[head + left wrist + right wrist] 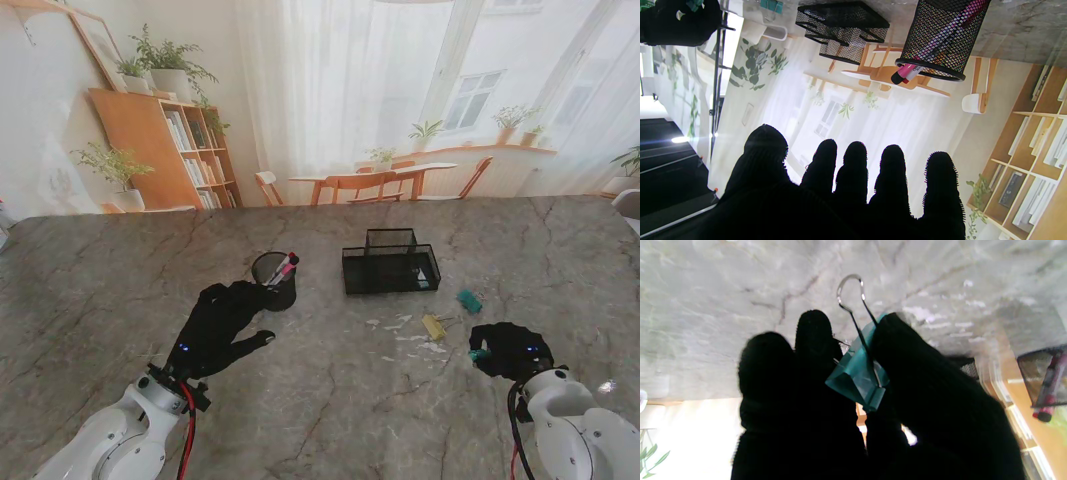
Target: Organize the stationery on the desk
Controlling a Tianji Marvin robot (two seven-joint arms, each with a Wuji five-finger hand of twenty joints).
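— Since the right hand [853,400] pinches the teal binder clip [857,380] only between fingertips, could the clip slip before reaching the mesh tray [391,270]?

— It could twist out by its wire handle. The left hand [222,322] hovers beside the pen cup [276,280], spread and empty. The pale scraps [405,335] are unidentifiable.

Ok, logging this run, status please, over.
Left hand open beside pen cup. Right hand shut on teal binder clip. Mesh tray ahead, path unobstructed.

left hand [222,325]: fingers spread | right hand [508,349]: fingers pinched closed
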